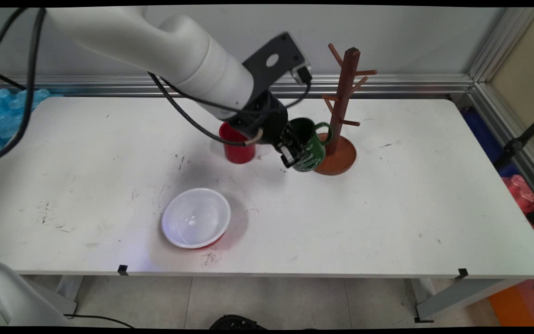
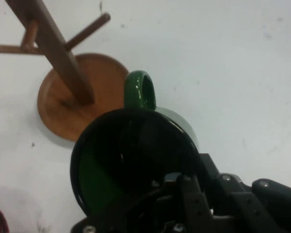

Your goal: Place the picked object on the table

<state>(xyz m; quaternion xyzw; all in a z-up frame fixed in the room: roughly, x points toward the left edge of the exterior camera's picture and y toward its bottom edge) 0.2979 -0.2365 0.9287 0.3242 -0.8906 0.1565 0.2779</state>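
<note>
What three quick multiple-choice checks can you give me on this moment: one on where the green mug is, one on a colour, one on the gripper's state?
1. Where is the green mug?
A. Inside the white bowl
B. Held beside the wooden mug tree's base
C. Hung on a top peg

2. What colour is the cup behind the gripper?
A. Blue
B. Yellow
C. Red

3. What is the gripper doing?
A. Shut on the green mug
B. Open above the bowl
C. Shut on the cup

Answers:
1 B: the mug sits tilted in the gripper next to the wooden mug tree, handle toward its post.
2 C: the red cup stands left of the mug.
3 A: the fingers clamp the mug's rim; the white bowl lies apart, nearer the camera.
</note>
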